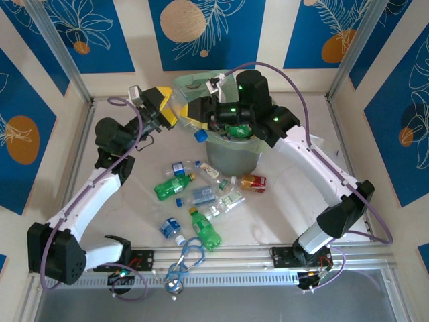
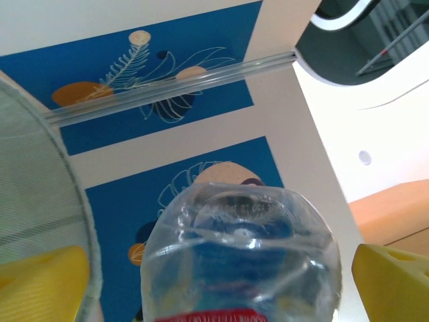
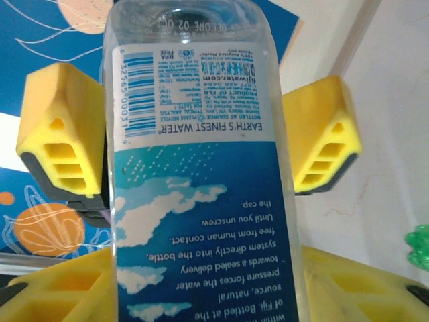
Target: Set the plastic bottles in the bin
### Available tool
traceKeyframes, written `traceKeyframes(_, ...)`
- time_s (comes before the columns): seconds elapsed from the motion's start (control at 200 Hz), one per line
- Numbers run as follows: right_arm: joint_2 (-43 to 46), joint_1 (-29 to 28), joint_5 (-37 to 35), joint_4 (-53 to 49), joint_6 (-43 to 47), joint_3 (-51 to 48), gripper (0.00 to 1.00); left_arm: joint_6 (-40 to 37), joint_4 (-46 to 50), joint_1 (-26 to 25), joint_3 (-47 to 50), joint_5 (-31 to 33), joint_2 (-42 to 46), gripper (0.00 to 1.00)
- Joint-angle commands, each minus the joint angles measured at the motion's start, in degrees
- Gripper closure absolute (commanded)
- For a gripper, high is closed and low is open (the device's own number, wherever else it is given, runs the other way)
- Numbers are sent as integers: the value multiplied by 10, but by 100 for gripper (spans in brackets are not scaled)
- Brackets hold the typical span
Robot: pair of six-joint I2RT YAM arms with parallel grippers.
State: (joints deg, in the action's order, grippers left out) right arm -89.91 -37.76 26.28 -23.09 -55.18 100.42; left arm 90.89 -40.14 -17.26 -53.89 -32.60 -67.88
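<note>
Clear blue-label bottle (image 3: 201,168) held up at the left rim of the bin (image 1: 231,161), a gripper at each end.
Right gripper (image 1: 206,111): fingers (image 3: 57,292) clamped on the bottle's cap-end half. Left gripper (image 1: 166,111): fingers (image 3: 64,134) flank the base end. They are apart, and the left wrist view shows a gap on each side. The bottle is tilted with its blue cap end low, off the table (image 1: 288,215). Other bottles (image 1: 194,194) lie scattered on the table just in front of the bin.
</note>
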Motion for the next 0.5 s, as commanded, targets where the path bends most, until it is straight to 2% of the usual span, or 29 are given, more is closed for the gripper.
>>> traceKeyframes(0.0, 17, 10, -46, -79, 50, 44, 46, -83, 82, -1, -24, 2, 39, 0)
traceKeyframes(0.145, 24, 29, -96, -158, 89, 62, 46, -179, 268, 0, -53, 44, 61, 0)
traceKeyframes(0.345, 45, 66, -129, -209, 118, 59, 45, -219, 343, 0, -60, 75, 74, 0)
traceKeyframes(0.495, 53, 87, -163, -248, 149, 58, 45, -296, 488, 0, -85, 116, 83, 0)
